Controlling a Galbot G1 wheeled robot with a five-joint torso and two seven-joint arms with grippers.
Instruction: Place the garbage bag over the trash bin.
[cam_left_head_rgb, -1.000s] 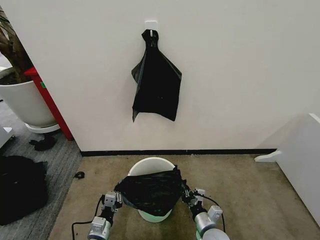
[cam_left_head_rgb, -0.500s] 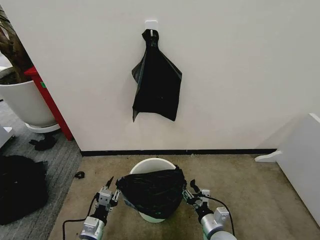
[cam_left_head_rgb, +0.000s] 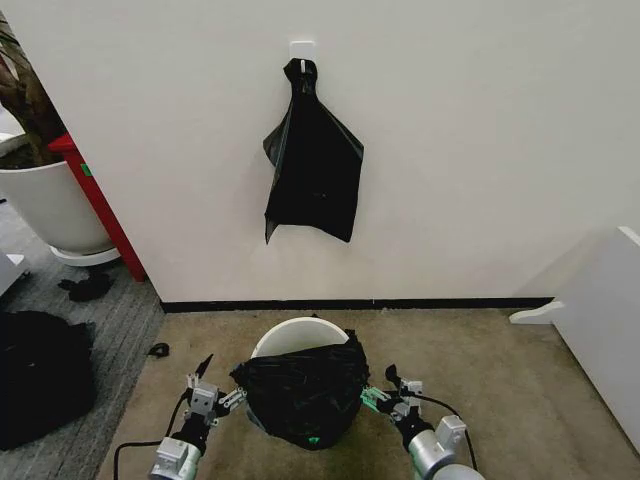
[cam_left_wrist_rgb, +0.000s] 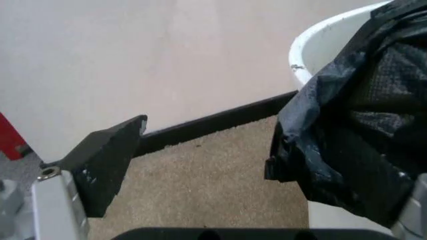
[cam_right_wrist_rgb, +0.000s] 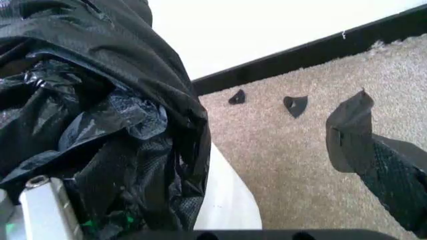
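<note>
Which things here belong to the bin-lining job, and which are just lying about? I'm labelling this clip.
Job:
- loose glossy black plastic garbage bag, draped over the bin's near side
- small round white plastic trash bin
- left gripper and right gripper, jaws open beside the bag

Lying about:
- black bag hung on the wall hook
- large white plant pot
- dark heap on the floor

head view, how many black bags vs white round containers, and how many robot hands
Black bags: 2, the garbage bag draped on the trash bin, and the bag on the wall hook
White round containers: 2, the trash bin and the plant pot
Robot hands: 2, left hand and right hand, both open
Total: 6
</note>
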